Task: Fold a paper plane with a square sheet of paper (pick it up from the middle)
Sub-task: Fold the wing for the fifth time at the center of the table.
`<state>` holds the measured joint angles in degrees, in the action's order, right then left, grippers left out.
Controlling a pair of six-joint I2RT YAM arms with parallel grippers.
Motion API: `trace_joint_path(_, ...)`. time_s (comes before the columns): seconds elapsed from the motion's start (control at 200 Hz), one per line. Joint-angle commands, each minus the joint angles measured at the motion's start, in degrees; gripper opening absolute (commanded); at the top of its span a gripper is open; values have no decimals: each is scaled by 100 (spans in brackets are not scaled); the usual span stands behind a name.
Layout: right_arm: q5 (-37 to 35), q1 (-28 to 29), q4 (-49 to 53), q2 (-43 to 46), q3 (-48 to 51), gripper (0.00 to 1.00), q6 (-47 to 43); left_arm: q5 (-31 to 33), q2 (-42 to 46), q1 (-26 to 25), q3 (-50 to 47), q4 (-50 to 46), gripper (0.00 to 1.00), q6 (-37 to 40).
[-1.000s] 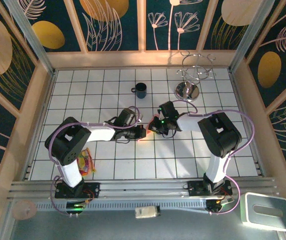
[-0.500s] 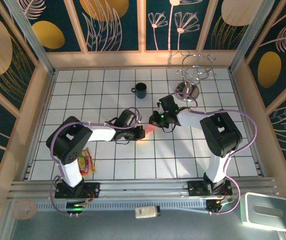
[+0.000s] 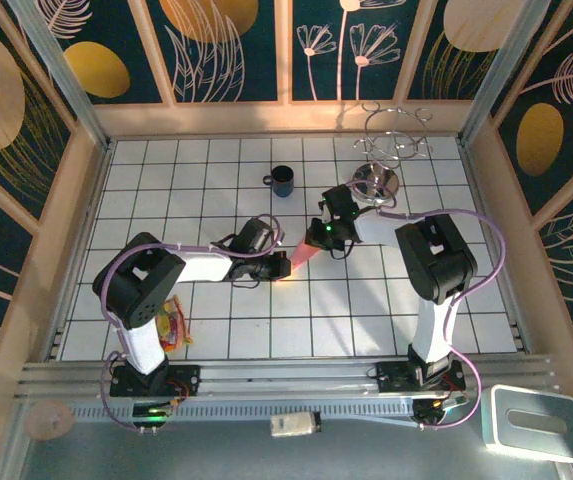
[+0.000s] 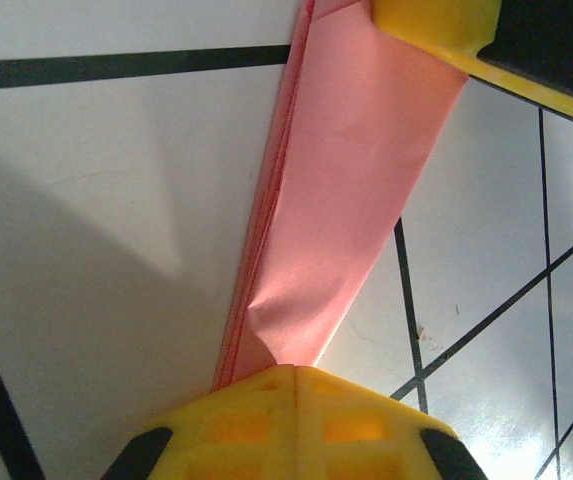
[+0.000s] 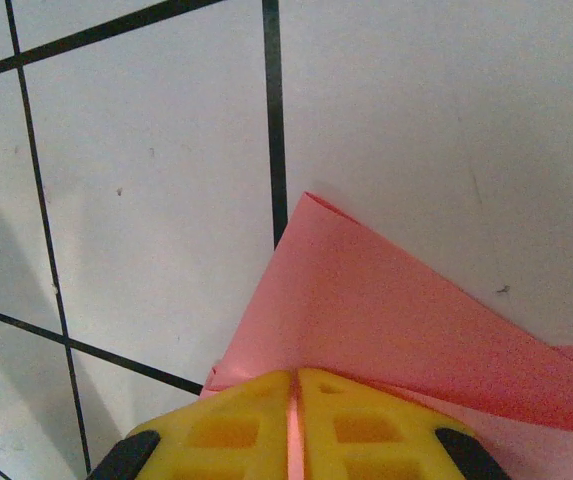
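The paper plane (image 3: 300, 255) is a narrow strip of folded pink-red paper stretched between my two grippers in the middle of the tiled table. My left gripper (image 3: 280, 266) is shut on its near-left end. In the left wrist view the paper (image 4: 336, 200) runs from my yellow jaws (image 4: 296, 370) up to the right gripper's yellow finger (image 4: 436, 25). My right gripper (image 3: 315, 240) is slightly open at the far-right end. In the right wrist view the paper (image 5: 386, 310) fans out from between the slightly open jaws (image 5: 295, 376), its layers slightly parted.
A dark cup (image 3: 283, 180) stands behind the grippers, and a metal wire stand (image 3: 386, 150) is at the back right. A colourful packet (image 3: 171, 325) lies by the left arm's base. Wooden walls ring the white tiled table (image 3: 216, 330).
My right gripper has drawn back toward the far side along the paper, uncovering more of the strip. The left gripper has stayed nearly in place.
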<state>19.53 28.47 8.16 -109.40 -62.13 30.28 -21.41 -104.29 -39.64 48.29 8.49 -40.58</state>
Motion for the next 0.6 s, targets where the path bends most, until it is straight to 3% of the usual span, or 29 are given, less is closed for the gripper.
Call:
trace_joint_path(0.0,-122,-12,293,-170,11,12,-146,197,50,16,133,-405,3,110)
trace_joint_path(0.195,-103,-12,228,-112,77,12,-60,40,25,16,678,56,10,-45)
trace_joint_path(0.596,301,-58,-216,88,190,10,268,412,-740,12,1253,-342,5,-190)
